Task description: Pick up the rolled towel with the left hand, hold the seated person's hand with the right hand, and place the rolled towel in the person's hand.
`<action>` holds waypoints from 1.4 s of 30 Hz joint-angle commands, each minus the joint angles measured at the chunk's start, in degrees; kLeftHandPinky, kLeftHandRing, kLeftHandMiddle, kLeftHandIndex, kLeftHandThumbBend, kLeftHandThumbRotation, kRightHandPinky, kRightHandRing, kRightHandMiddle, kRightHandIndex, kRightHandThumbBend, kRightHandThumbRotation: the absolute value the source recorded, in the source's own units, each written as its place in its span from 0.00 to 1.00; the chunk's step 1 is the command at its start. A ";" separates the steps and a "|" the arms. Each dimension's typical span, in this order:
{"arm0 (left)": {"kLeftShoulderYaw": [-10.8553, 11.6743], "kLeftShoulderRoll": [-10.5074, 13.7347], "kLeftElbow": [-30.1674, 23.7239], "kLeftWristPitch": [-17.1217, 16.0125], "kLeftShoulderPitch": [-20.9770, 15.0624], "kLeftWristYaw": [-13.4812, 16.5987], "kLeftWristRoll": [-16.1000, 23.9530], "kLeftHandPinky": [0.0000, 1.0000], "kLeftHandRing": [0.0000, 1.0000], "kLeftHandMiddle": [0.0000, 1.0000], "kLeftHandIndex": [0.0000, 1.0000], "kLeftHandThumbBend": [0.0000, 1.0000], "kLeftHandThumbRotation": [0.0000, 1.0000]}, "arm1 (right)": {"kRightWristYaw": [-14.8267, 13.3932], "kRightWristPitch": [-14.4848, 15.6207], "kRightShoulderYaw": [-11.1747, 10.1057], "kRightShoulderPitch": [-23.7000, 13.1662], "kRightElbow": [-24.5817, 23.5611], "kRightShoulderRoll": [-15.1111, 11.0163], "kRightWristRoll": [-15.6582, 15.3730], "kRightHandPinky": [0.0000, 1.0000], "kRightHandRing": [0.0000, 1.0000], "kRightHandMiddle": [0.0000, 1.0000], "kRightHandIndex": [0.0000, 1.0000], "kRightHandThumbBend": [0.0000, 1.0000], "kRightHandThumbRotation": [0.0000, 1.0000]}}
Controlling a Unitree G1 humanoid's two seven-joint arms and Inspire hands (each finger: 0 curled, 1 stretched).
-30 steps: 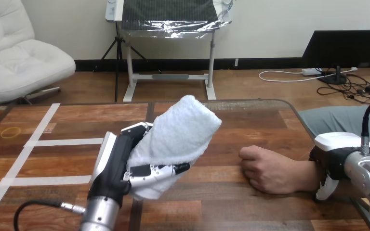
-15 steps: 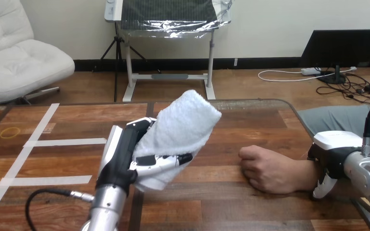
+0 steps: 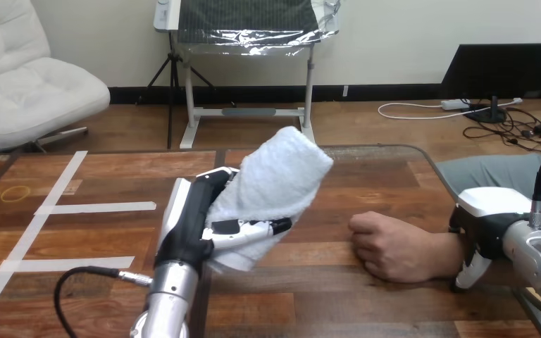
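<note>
- White terry cloth, the rolled towel was in the air at the middle of the frame, above the table, and it leaned with its upper end toward the upper right.
- The left hand carried it from the lower left. Its fingers were curled round the lower part of the roll, so the pick-up looked done.
- The person's hand lay on the table at the right of the frame, closed as a fist and well apart from the towel.
- The right hand sat over the person's wrist near the right edge. A finger curved down on the near side of the wrist, and I judged this as a hold on the wrist, not on the hand itself.
- Two things were left, as I judged: the towel had to go to the right, and the fist had to open to receive it.
- Bare wood between towel and fist gave free room for that move. The tape lines lay at the left, away from the path, and the table's right edge ran close to the person's forearm.
</note>
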 commanded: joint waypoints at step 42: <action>-4.73 -3.56 6.44 0.90 -11.08 1.43 1.69 0.36 0.38 0.42 0.47 0.61 0.00 | -7.83 -1.09 -6.13 1.60 -7.01 0.15 5.50 0.10 0.17 0.28 0.33 0.70 0.00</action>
